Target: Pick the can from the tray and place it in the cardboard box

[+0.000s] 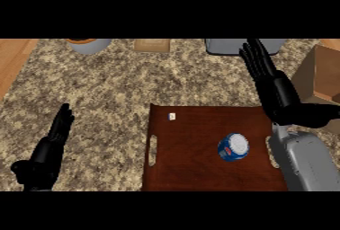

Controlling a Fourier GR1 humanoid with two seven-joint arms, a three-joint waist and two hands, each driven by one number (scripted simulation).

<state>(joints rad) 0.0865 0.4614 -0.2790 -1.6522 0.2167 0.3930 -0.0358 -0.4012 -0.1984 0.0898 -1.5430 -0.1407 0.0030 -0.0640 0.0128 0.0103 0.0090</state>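
A blue can [233,147] with a white top stands on the dark brown wooden tray [186,166], toward its right side. The cardboard box [324,74] sits at the right edge of the view, partly cut off. My right hand [272,85] is open with straight fingers pointing away, raised over the counter past the tray's far right corner, between can and box. It holds nothing. My left hand [50,146] is open at the lower left, fingers up, resting left of the tray.
A small white tag [172,116] lies on the tray's far left part. At the counter's back edge are a grey bowl with an orange rim [88,44], a tan block [153,44] and a grey container [229,46]. The counter is speckled granite.
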